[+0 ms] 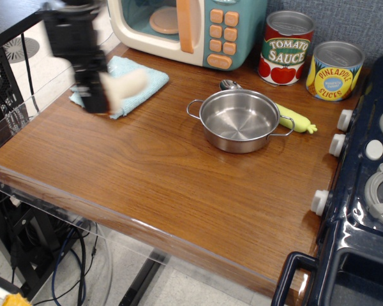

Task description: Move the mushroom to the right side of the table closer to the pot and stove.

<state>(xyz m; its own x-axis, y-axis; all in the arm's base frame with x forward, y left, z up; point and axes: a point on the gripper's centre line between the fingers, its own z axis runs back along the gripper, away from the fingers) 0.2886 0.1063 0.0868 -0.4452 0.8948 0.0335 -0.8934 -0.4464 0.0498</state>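
Note:
My gripper (pixel 101 94) is blurred with motion and held in the air above the left part of the table (pixel 147 172). It is shut on the mushroom (pixel 124 85), whose cream stem sticks out to the right; the cap is hidden between the fingers. The steel pot (pixel 239 120) stands empty at mid-table, well to the right of the gripper. The dark navy stove (pixel 364 191) with white knobs fills the right edge.
A teal cloth (pixel 131 80) lies under the gripper. A teal-and-cream microwave (pixel 191 29) stands at the back. Two tin cans (pixel 287 48) stand back right. A yellow-green toy vegetable (pixel 297 119) and a spoon (pixel 230 85) lie behind the pot.

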